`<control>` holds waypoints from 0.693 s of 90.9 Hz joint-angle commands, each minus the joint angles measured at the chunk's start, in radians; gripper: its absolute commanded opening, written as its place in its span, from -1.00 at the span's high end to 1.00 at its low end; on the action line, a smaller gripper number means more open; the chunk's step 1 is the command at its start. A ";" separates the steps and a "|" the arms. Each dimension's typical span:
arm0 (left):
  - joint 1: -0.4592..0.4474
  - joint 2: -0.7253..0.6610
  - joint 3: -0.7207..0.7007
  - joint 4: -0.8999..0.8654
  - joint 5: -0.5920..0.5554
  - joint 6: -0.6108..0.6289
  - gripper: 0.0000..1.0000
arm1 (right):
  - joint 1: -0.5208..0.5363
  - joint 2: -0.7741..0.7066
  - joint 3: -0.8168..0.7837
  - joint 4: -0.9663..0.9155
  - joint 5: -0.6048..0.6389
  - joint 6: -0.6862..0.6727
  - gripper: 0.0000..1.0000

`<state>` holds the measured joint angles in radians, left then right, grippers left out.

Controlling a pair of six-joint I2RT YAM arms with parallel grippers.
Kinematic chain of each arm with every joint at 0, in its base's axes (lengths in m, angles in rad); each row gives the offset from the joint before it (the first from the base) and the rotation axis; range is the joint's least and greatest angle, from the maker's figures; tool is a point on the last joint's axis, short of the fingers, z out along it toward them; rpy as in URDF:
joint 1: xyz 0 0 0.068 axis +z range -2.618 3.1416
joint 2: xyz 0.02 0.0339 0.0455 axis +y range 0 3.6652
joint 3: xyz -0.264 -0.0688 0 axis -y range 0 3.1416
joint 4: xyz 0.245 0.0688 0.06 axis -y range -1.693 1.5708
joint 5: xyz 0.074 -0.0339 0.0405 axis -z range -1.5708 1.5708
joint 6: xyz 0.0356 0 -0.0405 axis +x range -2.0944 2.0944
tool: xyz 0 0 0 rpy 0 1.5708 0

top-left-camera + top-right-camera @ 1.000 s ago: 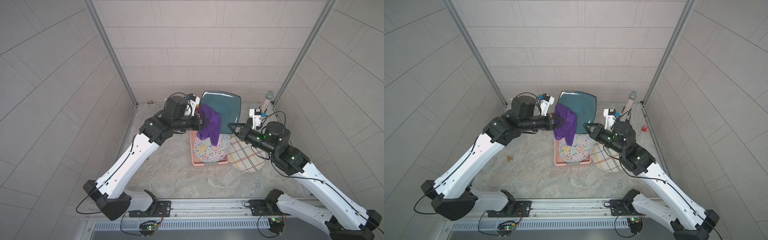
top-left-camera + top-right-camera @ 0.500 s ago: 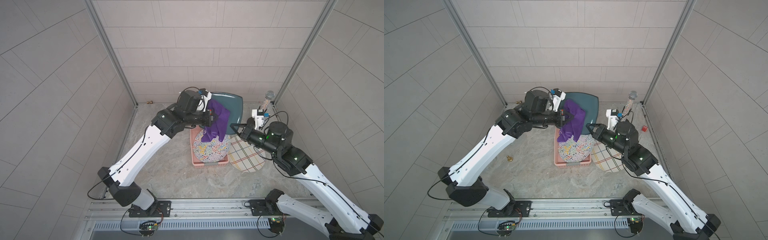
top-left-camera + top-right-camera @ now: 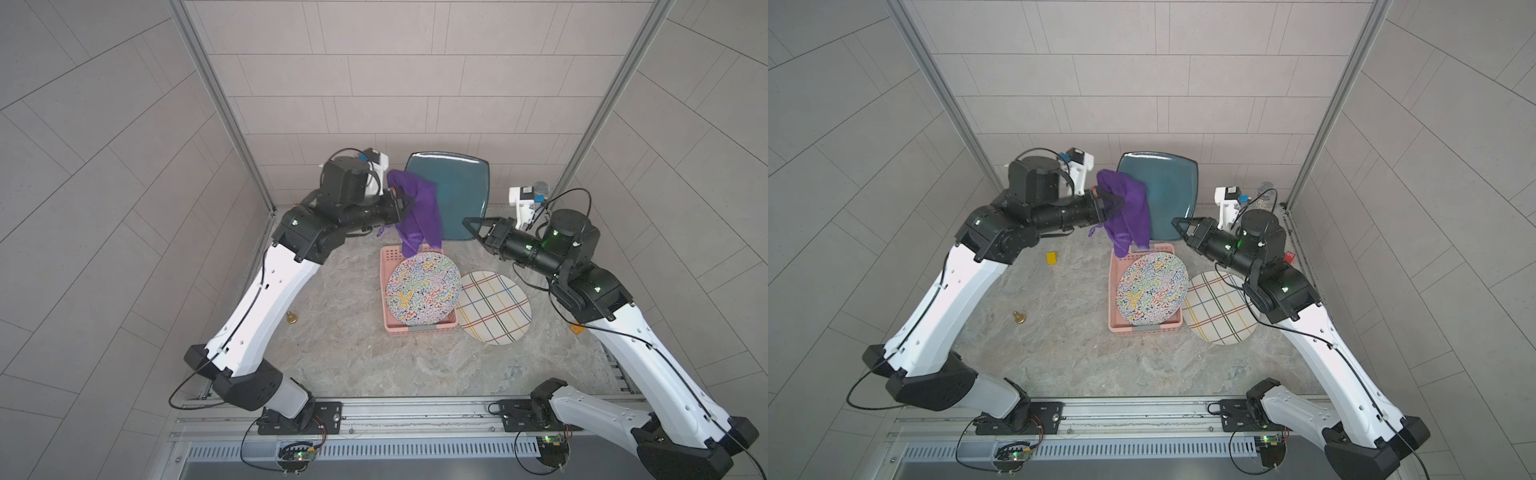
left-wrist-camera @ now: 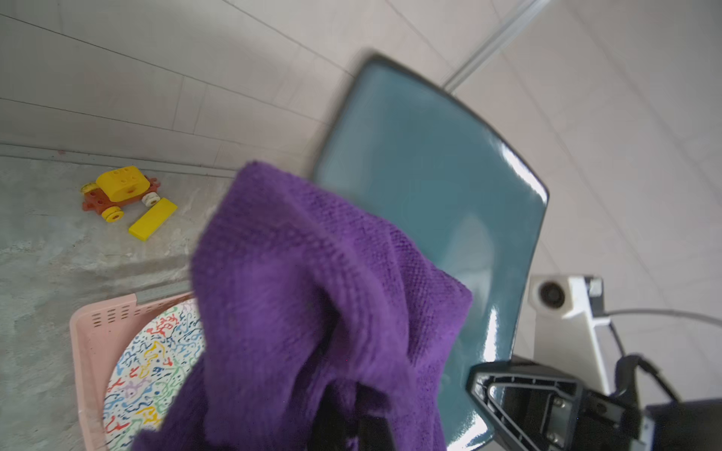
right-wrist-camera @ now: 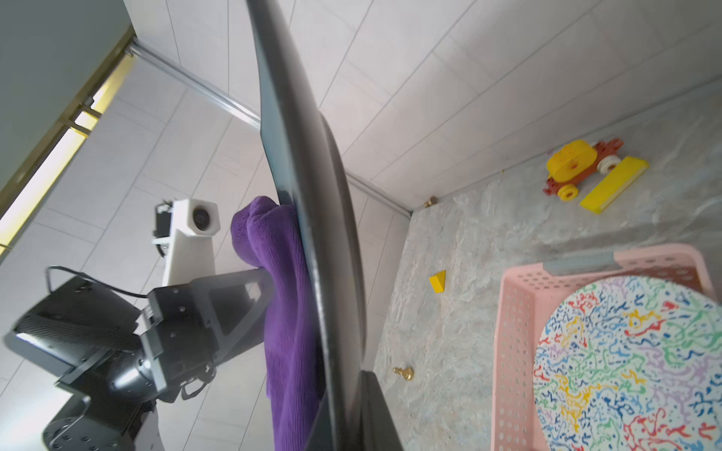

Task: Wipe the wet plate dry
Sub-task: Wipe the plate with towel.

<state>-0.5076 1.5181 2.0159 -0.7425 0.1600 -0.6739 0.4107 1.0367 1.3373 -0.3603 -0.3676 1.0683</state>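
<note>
My right gripper [image 3: 469, 226] clamps the glossy teal plate [image 3: 461, 187] upright by its corner; my left gripper [image 3: 408, 203] pinches a purple cloth [image 3: 424, 214] against it.

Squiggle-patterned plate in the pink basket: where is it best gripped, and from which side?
Probably its rim beside the plaid plate, approached from the right: the squiggle-patterned plate seems to lean over that wall of the pink basket, leaving this edge raised and free.
</note>
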 commanded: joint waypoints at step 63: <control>0.013 -0.004 -0.179 1.244 0.271 -1.334 1.00 | 0.096 0.049 -0.026 0.761 -0.172 0.419 1.00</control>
<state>-0.4618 1.4975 1.7927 0.3546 0.4595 -1.8973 0.4294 1.0740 1.2957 0.2626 -0.5652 1.5291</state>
